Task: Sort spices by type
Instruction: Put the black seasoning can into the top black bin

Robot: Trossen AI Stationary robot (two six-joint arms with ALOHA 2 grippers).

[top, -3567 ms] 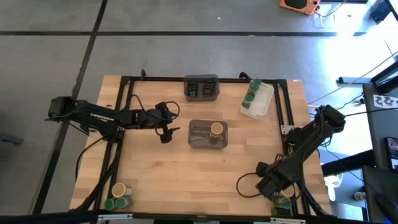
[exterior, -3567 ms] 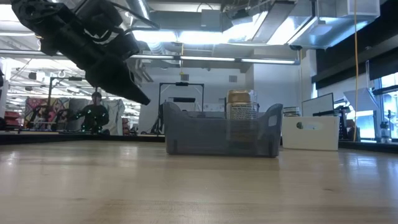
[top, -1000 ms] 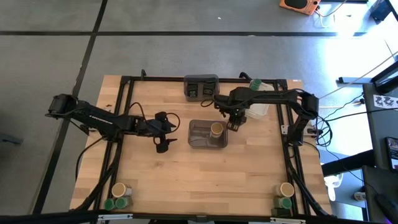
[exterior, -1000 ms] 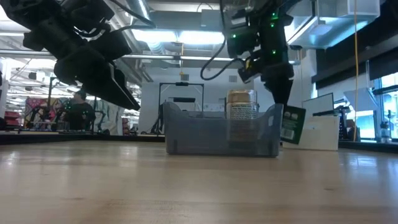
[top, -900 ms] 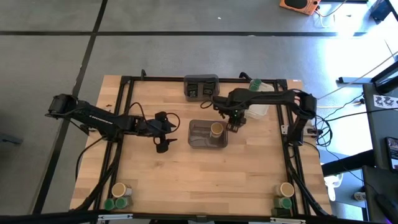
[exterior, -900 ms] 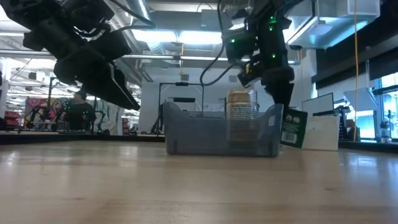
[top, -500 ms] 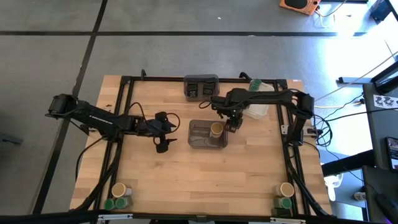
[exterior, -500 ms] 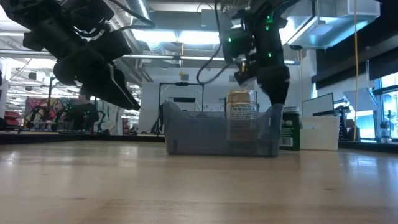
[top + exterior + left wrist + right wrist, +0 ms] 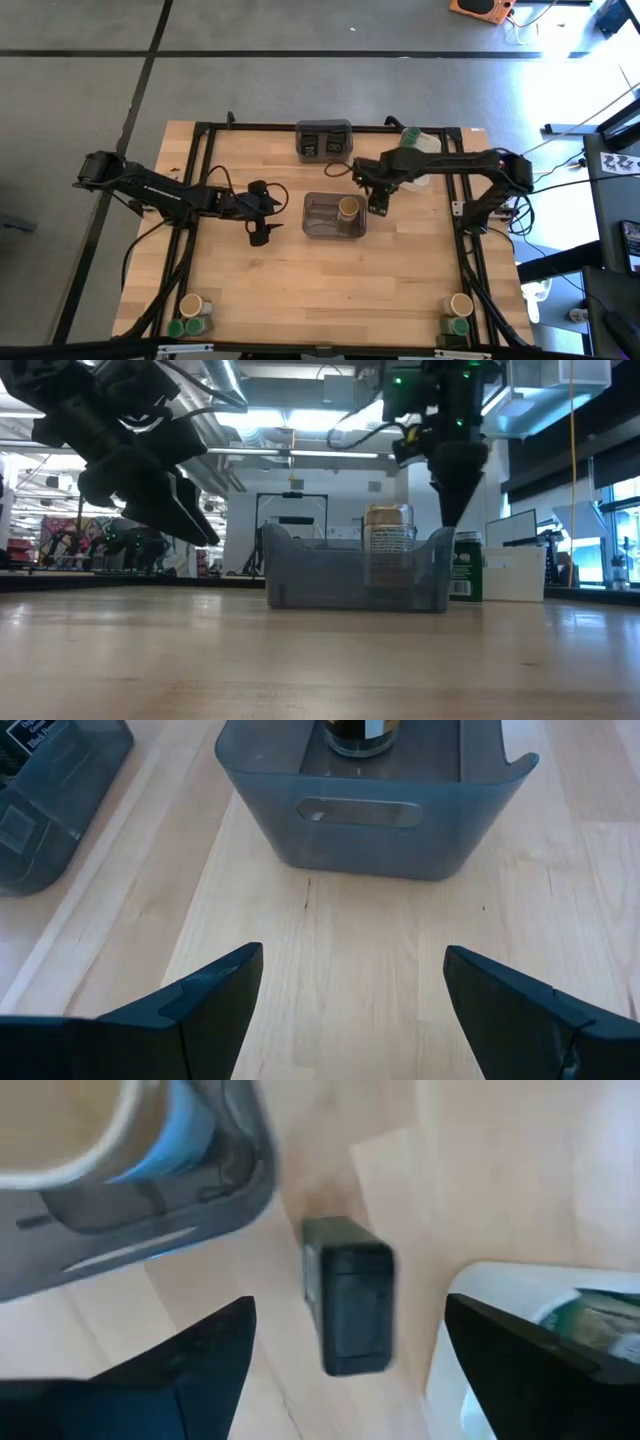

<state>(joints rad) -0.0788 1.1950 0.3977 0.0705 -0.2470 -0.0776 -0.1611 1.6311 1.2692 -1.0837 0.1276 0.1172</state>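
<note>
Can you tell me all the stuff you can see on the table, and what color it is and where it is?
Middle bin: one, grey, table centre.
Cream-lidded jar: one, inside the middle bin.
Dark tin: one, standing on the wood between the middle bin and the white tray.
Back bin: one, grey, back edge, dark tins inside.
White tray: one, back right, green-lidded jars inside.
Corner jars: green and cream lids, front-left and front-right corners.
Left hand: open, empty, left of the middle bin.
Right hand: open, above the dark tin.

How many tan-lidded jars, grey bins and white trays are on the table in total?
tan-lidded jars: 3
grey bins: 2
white tray: 1
total: 6
</note>
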